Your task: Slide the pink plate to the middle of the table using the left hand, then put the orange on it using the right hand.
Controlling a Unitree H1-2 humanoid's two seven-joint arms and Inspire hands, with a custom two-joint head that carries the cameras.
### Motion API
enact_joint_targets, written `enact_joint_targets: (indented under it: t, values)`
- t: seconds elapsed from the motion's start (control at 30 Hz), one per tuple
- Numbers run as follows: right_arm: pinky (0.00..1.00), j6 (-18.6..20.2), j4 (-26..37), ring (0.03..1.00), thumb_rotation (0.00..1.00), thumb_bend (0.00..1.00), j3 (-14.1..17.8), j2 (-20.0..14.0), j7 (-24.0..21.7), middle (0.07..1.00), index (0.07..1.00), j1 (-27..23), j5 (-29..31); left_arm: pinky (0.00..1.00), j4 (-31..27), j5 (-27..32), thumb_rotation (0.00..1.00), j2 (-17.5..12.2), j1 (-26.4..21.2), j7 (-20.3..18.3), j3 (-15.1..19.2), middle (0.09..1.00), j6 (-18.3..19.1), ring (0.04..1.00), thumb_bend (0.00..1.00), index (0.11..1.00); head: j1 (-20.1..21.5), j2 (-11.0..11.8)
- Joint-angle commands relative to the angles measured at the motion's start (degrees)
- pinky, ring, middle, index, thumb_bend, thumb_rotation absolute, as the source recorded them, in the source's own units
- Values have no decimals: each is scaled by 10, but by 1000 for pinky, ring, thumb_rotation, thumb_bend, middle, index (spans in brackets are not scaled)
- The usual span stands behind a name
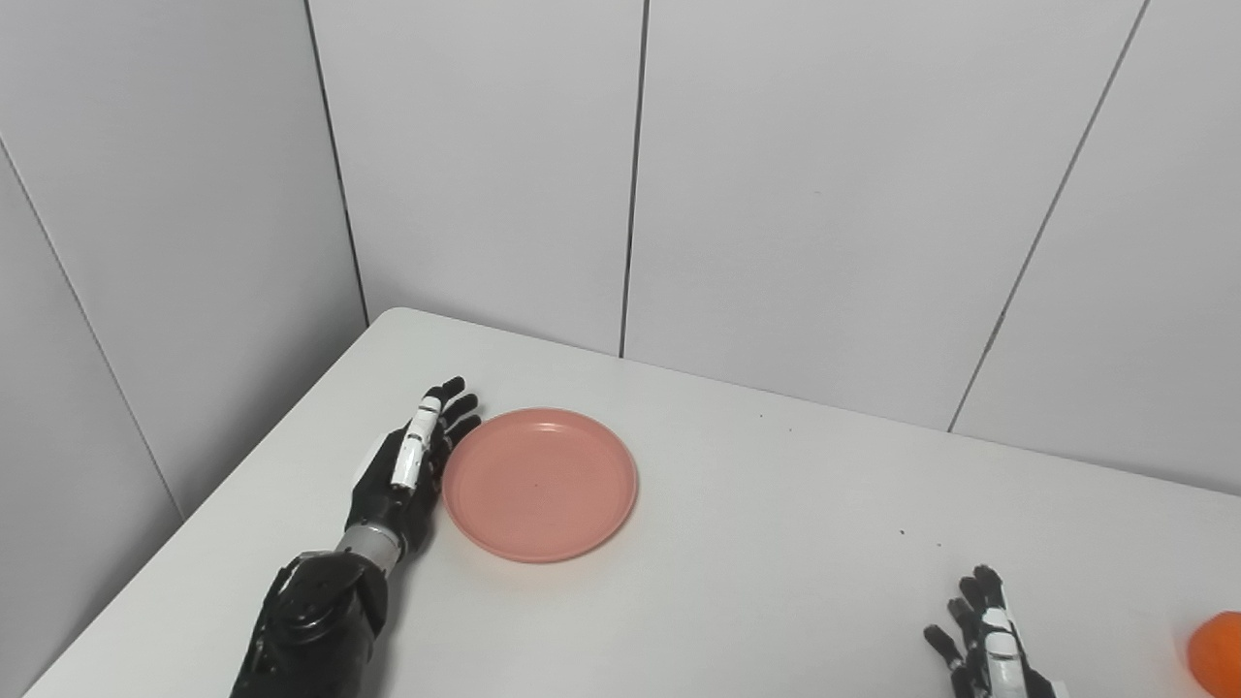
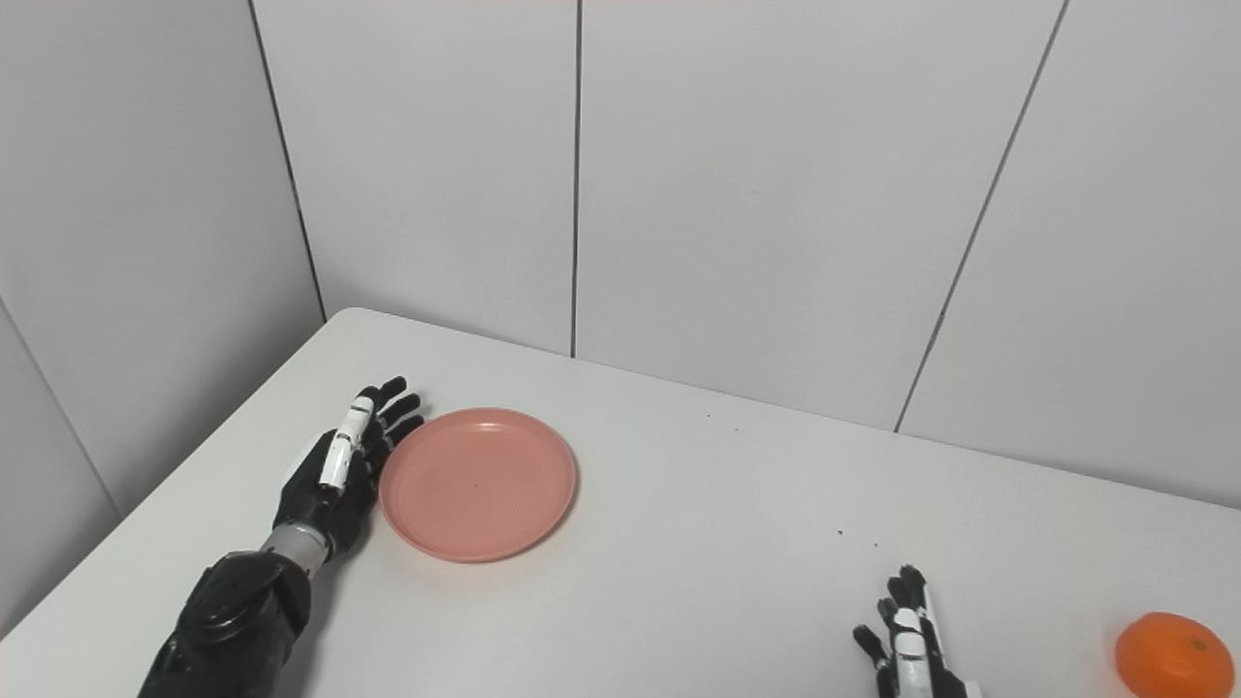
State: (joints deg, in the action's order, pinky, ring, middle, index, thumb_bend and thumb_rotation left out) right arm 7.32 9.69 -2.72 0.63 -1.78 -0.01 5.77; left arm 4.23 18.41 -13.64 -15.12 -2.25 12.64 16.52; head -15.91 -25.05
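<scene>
Right eye view: round flat pink plastic plate (image 2: 478,483) sits on the left part of the white bench (image 2: 717,543), not yet at the middle, so the slide looks in progress or just starting. Plate is empty. Round orange fruit (image 2: 1173,653) lies on the bench at the far right near the bottom edge, well apart from the plate, untouched. Left to do, as judged: finish pushing the plate toward centre, then pick the orange and place it on the plate.

Black robot left hand (image 2: 339,463) stands on edge along the plate's left rim, fingers straight and pointing away from the robot, spread a little, holding nothing; its side looks to be touching or just beside the rim, exact contact hard to tell. Forearm comes in from bottom left. Black robot right hand (image 2: 909,645) is low at the bottom edge, fingers apart and pointing up, empty, near the orange but clear of it, waiting.
</scene>
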Motion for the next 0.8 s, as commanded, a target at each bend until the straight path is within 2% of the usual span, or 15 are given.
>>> enact_joint_targets:
  t: [0.0,0.37,0.77]
  values:
    - [1000,13,22,1000,1000,201,0,2,-4,1000,1000,-6,2,933,-14,-1,1000,5,-5,-15,-12,928,0,928,336,903,2,-2]
    - [1000,-1,15,993,1000,196,-1,7,0,993,996,-7,-9,921,-13,-17,1000,27,-11,-7,-32,931,8,928,350,910,9,-8]
    - [1000,14,23,995,1000,225,-2,13,1,996,1000,-6,-10,916,-19,-23,1000,69,-21,12,-39,924,8,922,338,896,23,-21]
